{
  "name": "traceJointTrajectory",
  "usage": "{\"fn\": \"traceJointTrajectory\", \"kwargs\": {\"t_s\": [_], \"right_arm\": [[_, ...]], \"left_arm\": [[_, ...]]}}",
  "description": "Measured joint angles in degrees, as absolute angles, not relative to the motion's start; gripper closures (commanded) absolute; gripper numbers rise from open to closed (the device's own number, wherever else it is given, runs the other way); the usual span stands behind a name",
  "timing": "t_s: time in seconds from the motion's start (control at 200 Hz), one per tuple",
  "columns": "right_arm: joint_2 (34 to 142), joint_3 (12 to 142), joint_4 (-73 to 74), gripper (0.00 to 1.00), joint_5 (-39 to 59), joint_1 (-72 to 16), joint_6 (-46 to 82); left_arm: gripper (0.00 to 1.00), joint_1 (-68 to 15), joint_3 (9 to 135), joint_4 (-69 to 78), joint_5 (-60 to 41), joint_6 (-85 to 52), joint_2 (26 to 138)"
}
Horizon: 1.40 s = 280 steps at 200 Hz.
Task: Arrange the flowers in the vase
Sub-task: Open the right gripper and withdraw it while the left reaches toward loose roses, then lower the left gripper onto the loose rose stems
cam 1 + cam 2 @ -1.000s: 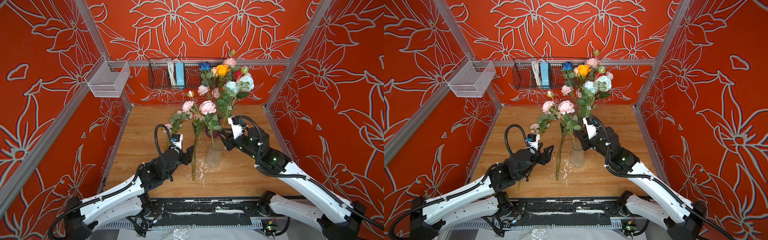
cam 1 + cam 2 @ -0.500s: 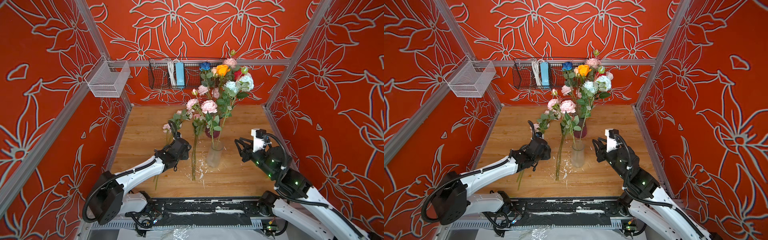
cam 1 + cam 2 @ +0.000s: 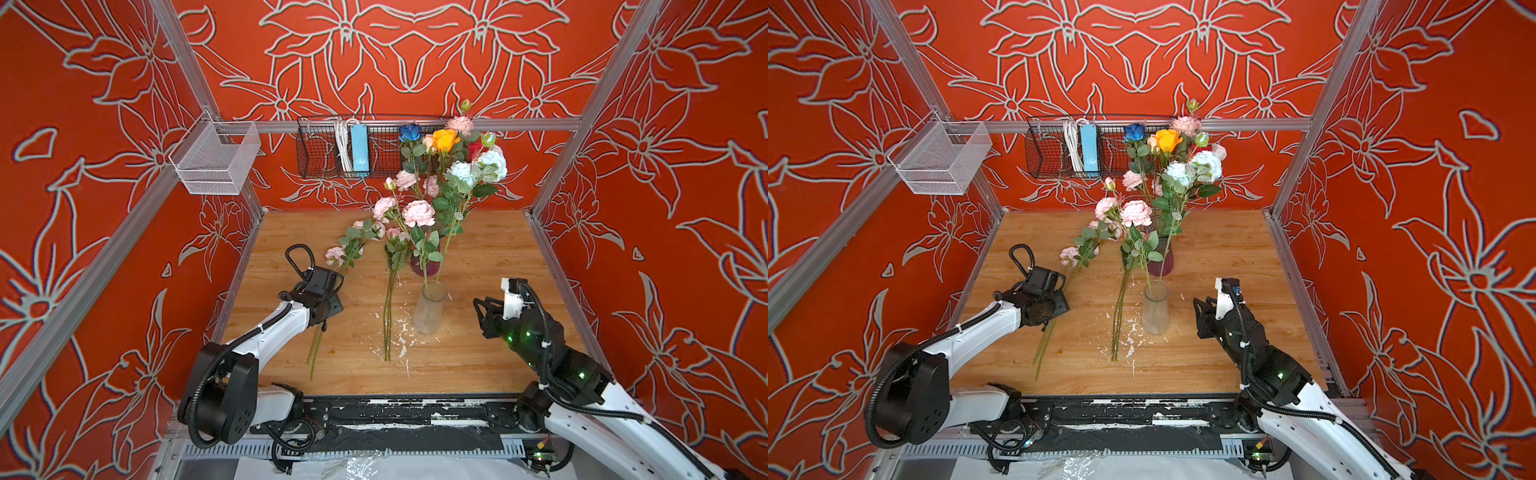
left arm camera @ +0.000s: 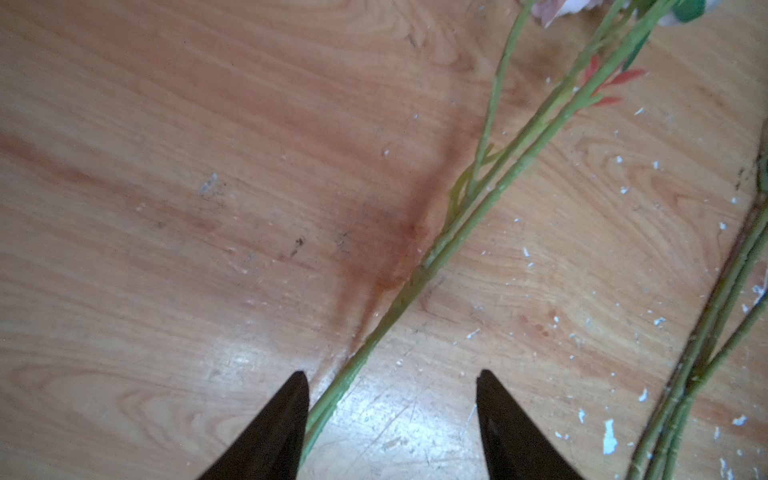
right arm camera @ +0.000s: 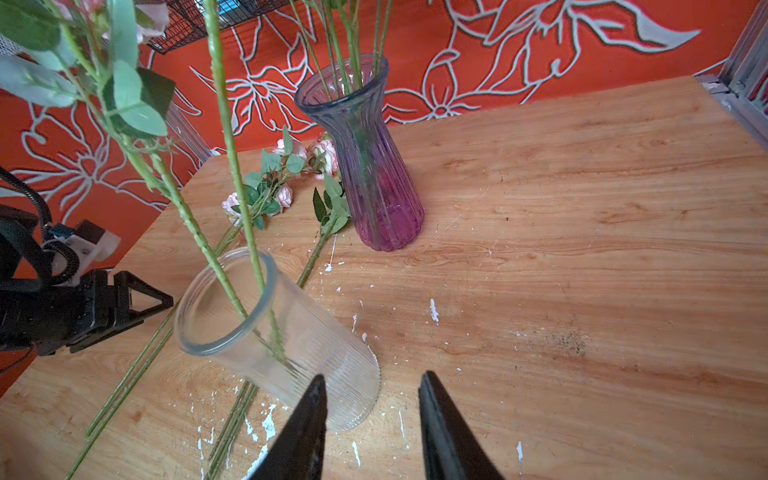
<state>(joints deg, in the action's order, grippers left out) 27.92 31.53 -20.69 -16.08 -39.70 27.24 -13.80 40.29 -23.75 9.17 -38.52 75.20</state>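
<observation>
My right fingers (image 3: 483,315) are hanging narrowly parted and empty, just beside the clear vase (image 3: 430,309), which is holding two pink flowers (image 3: 417,212) upright. My left fingers (image 3: 331,308) are hovering wide over a loose stem (image 4: 419,274) lying on the surface (image 3: 490,357), not gripping it. More loose flowers (image 3: 388,316) are lying between those fingers and the clear vase. Farther back, the purple vase (image 5: 374,183) is carrying the mixed bouquet (image 3: 457,158).

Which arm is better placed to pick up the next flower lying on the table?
Left. The left fingers, open, sit around a flower stem on the table; the right fingers are empty beside the clear vase.
</observation>
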Motion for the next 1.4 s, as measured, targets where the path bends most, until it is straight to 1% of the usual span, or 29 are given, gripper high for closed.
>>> {"fn": "traceJointTrajectory", "kwargs": {"t_s": [0.18, 0.39, 0.46, 0.52, 0.57, 0.685, 0.751, 0.836, 1.011, 1.146, 1.291, 1.401], "right_arm": [[27.9, 31.3, -20.8, 0.61, -16.1, -39.7, 27.2], [27.2, 31.3, -20.8, 0.61, -16.2, -39.7, 27.2], [26.9, 31.3, -20.9, 0.61, -16.3, -39.7, 27.2], [26.6, 31.3, -21.0, 0.61, -16.6, -39.7, 27.2], [26.5, 31.3, -21.0, 0.61, -16.8, -39.7, 27.2], [26.5, 31.3, -21.3, 0.61, -17.0, -39.7, 27.2], [26.5, 31.3, -21.3, 0.61, -17.0, -39.6, 27.2], [26.8, 31.3, -21.3, 0.6, -17.0, -39.5, 27.2], [27.2, 31.3, -21.3, 0.57, -17.0, -39.5, 27.2], [27.1, 31.3, -21.4, 0.57, -17.1, -39.5, 27.2], [26.2, 31.3, -22.1, 0.57, -17.3, -39.4, 27.2], [25.8, 31.3, -22.3, 0.57, -17.6, -39.4, 27.2]], "left_arm": [[0.39, -13.4, 39.3, -20.3, 4.2, -37.3, 76.9], [0.57, -13.4, 39.4, -17.8, -1.4, -35.9, 80.1], [0.6, -13.5, 39.5, -17.3, -3.4, -35.9, 80.6], [0.59, -13.8, 39.6, -16.9, -4.7, -36.1, 80.6], [0.56, -14.6, 40.1, -16.9, -5.0, -36.0, 80.6], [0.4, -16.6, 42.7, -19.4, -2.3, -35.3, 79.2], [0.38, -16.7, 44.1, -20.9, 0.8, -35.5, 77.2], [0.35, -14.6, 44.5, -21.6, 3.5, -35.5, 74.8], [0.34, -10.4, 41.8, -20.8, 3.4, -35.0, 75.6], [0.35, -10.4, 40.4, -19.4, 0.4, -34.1, 79.9], [0.42, -10.5, 40.0, -17.1, -3.6, -33.5, 82.8], [0.43, -12.6, 40.6, -16.2, -4.9, -33.5, 84.2]]}}
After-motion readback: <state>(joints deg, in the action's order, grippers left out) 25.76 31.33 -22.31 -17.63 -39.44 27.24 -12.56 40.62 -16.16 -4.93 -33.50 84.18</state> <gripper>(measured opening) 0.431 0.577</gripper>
